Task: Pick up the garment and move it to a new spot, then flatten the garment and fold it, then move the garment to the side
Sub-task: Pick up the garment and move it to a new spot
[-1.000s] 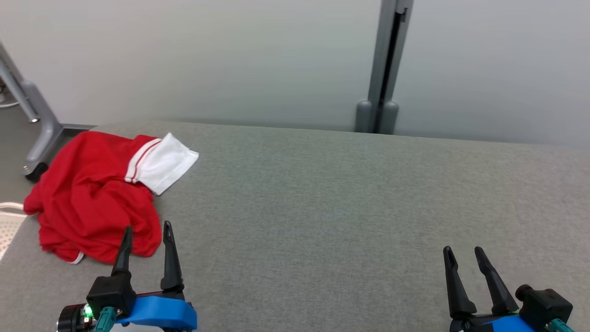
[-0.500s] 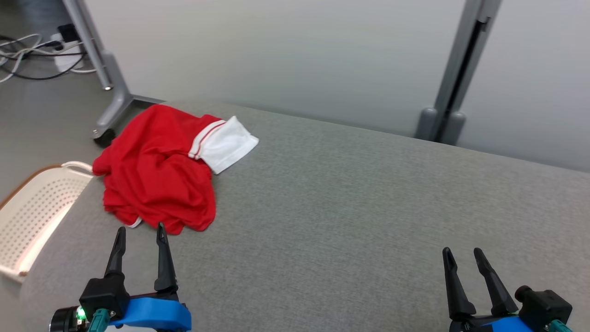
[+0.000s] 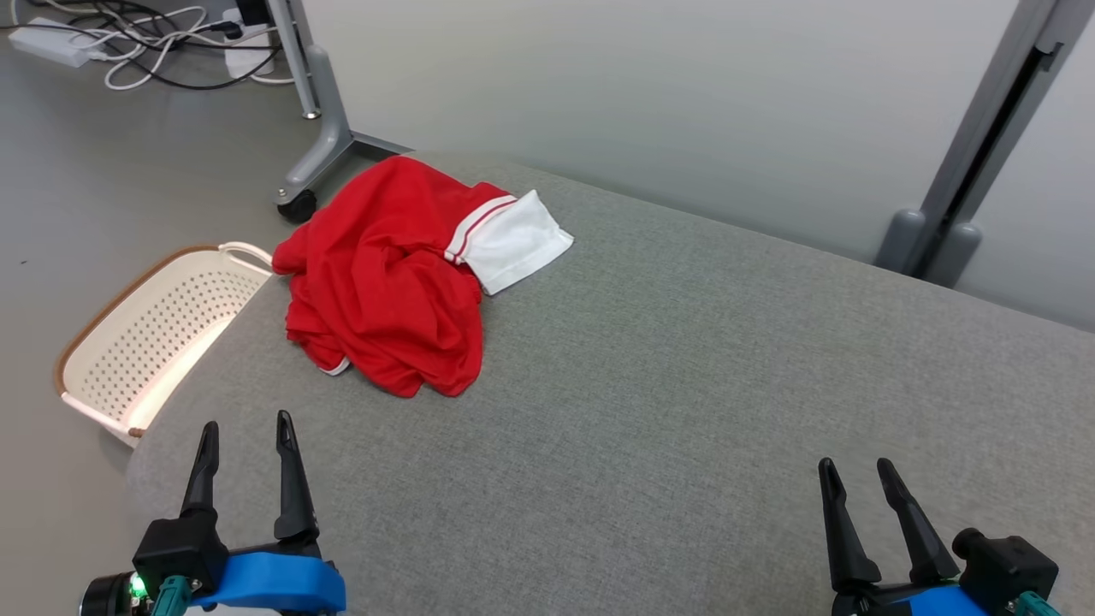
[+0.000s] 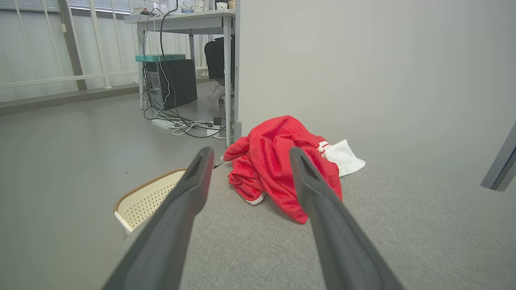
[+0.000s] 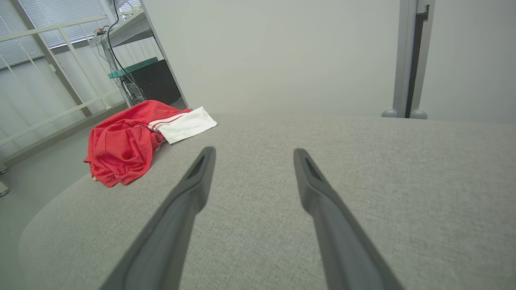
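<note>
Starting nearest the robot, the left gripper [image 3: 246,421] hangs over the near left corner of the grey padded table [image 3: 684,385], its two dark fingers spread wide with nothing between them. The right gripper [image 3: 855,463] sits at the near right, likewise wide and empty, over bare cloth.

Beyond the left gripper, ahead and a little toward the table's middle, lies the red garment [image 3: 385,282]. It is a crumpled heap near the far left corner, resting on the table with one side close to the left rim. In the left wrist view the heap shows between and just past that gripper's fingers, so they point nearly straight at it. In the right wrist view it lies well off to the left, far from that gripper's line. The left arm is plainly the nearer, and by my judgement the one to make the pick.

The heap runs longest from its near red lobe to its far end, slanting away and to the right. There a white band [image 3: 517,239] edged with red stripes sticks out flat toward the table's middle. A straight reach forward would likely meet the near red lobe first.

Left of the table and below its edge stands a pale perforated basket [image 3: 145,334], just beside the heap, so cloth dragged leftward could slip off. Farther off are a castor leg [image 3: 321,145] and cables [image 3: 145,51] on the floor
</note>
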You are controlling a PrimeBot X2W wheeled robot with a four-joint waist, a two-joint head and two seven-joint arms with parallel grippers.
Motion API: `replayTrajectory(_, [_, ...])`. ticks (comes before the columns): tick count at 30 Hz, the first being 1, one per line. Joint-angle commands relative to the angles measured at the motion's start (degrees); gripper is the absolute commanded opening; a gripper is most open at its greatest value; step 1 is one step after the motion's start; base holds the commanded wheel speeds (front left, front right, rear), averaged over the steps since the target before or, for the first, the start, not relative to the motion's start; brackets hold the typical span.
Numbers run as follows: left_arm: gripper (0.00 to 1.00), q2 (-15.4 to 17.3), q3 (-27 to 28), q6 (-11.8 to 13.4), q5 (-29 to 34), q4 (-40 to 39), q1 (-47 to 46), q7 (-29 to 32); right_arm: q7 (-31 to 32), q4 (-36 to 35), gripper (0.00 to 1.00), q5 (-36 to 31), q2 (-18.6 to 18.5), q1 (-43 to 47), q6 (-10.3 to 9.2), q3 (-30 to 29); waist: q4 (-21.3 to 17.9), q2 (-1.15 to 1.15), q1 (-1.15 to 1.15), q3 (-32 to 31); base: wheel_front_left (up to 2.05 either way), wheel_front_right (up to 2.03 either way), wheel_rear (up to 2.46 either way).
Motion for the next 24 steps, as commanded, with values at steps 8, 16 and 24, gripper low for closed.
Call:
replayTrajectory(8, [1.0,0.7,0.5,0.9,-0.5,-0.7,0.9,-0.3,-0.2,0.3,1.0,0.1,-0.4,-0.3,0.13,0.8,0.9,0.0,0.0,-0.1,0.0,0.0,0.0])
replayTrajectory(16, [1.0,1.5,1.0,-0.7,-2.5,-0.5,-1.4,0.1,0.0,0.1,1.0,-0.7,-0.4,-0.6,0.13,1.1,-0.6,0.0,0.0,0.7,0.0,0.0,0.0])
replayTrajectory(24, [1.0,5.1,3.9,-2.7,-4.8,0.0,-7.3,0.5,1.9,-2.7,1.0,-3.4,-0.4,-2.3,0.13,0.3,-4.1,0.0,0.0,3.5,0.0,0.0,0.0])
